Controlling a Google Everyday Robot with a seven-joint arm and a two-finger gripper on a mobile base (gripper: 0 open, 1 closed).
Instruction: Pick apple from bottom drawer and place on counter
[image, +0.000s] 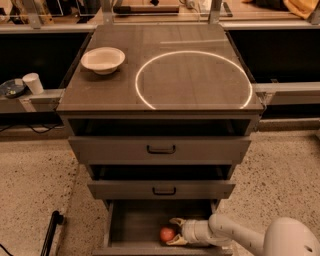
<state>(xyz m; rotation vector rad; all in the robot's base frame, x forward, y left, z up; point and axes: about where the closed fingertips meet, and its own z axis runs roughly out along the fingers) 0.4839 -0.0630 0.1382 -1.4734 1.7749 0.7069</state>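
Observation:
The red apple (167, 234) lies on the floor of the open bottom drawer (135, 225), near its front middle. My gripper (174, 231) reaches into the drawer from the right on a white arm. It is open, with one finger behind the apple and one in front of it, so the apple sits between the fingertips. The counter (165, 70) is the dark square cabinet top with a white circle, well above the drawer.
A white bowl (103, 59) stands on the counter's back left corner. The two upper drawers (160, 149) with black handles stick out slightly above the bottom one. A white cup (33, 83) stands on a ledge at the left. A black object (52, 227) lies on the floor at the left.

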